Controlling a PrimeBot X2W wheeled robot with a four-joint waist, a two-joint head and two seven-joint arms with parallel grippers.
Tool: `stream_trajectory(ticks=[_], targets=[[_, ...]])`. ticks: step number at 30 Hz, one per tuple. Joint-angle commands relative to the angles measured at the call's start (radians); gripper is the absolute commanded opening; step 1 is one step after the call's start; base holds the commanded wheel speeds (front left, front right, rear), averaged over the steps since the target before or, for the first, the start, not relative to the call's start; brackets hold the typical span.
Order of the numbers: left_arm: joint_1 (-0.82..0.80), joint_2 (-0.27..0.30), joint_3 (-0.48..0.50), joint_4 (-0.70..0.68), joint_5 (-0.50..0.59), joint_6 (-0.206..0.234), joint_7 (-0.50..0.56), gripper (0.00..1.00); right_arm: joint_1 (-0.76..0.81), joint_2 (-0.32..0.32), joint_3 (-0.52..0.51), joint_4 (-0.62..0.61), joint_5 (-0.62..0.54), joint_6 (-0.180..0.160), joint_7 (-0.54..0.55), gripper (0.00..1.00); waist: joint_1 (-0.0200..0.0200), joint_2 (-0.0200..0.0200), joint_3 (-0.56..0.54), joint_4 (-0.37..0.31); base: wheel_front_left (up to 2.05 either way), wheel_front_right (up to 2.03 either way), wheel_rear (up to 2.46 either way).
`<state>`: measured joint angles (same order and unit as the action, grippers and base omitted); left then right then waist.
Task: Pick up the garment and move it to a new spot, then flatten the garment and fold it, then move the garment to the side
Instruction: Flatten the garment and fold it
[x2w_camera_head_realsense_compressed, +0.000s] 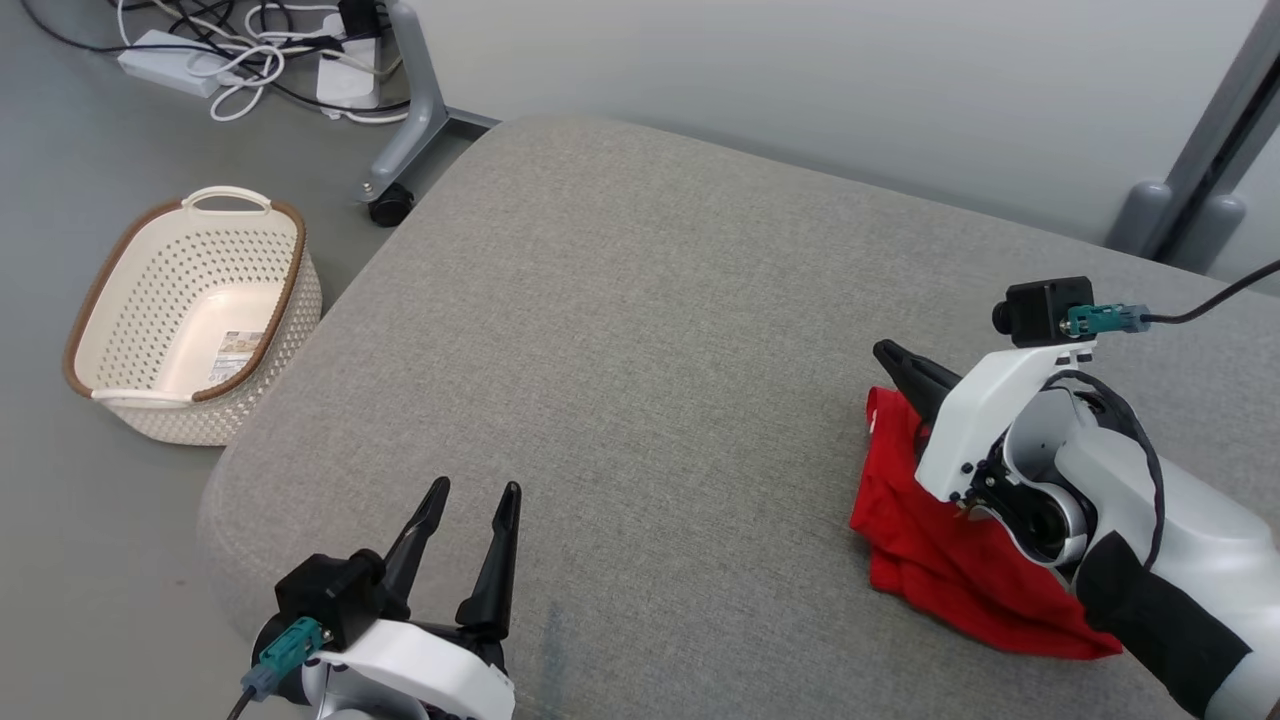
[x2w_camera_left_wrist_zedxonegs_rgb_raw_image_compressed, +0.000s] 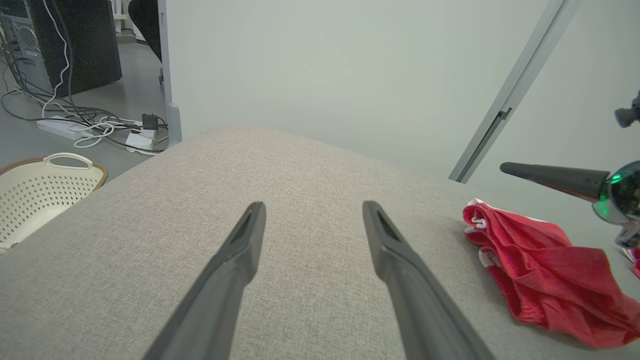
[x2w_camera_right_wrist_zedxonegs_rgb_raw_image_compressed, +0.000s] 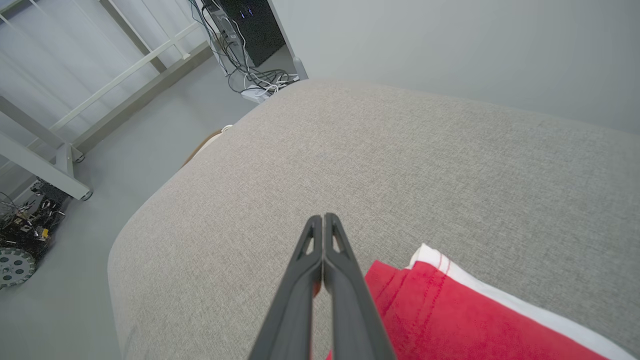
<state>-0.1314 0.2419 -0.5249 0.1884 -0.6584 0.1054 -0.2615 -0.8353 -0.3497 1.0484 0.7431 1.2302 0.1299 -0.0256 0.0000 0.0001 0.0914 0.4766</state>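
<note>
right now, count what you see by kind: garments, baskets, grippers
garments: 1, the red garment
baskets: 1, the cream basket
grippers: 2, the left gripper open, the right gripper shut
total: 4
</note>
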Motion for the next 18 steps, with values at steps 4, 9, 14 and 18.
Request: stream_trajectory(ticks=[4, 9, 14, 18], targets=[[0.007, 0.008, 0.009, -0.003, 0.008, 0.001, -0.004, 1.00, 0.004, -0.037, 0.005, -0.040, -0.001, 0.002, -0.052, 0.00, 0.0000, -0.0001, -0.031, -0.047, 0.00, 0.00, 0.00], [0.024, 0.011, 0.011, -0.010, 0.008, 0.009, -0.004, 1.00, 0.037, -0.105, 0.001, -0.070, -0.001, 0.002, -0.094, 0.00, 0.0000, -0.0001, -0.064, -0.109, 0.00, 0.00, 0.00], [0.044, 0.014, 0.015, -0.016, 0.004, 0.014, -0.004, 1.00, 0.087, -0.172, -0.023, -0.081, 0.014, 0.002, -0.120, 0.00, 0.0000, -0.0001, -0.084, -0.166, 0.00, 0.00, 0.00], [0.047, 0.012, 0.018, -0.023, 0.003, 0.018, -0.004, 1.00, 0.137, -0.198, -0.031, -0.091, 0.030, 0.002, -0.113, 0.00, 0.0000, -0.0001, -0.085, -0.199, 0.00, 0.00, 0.00]])
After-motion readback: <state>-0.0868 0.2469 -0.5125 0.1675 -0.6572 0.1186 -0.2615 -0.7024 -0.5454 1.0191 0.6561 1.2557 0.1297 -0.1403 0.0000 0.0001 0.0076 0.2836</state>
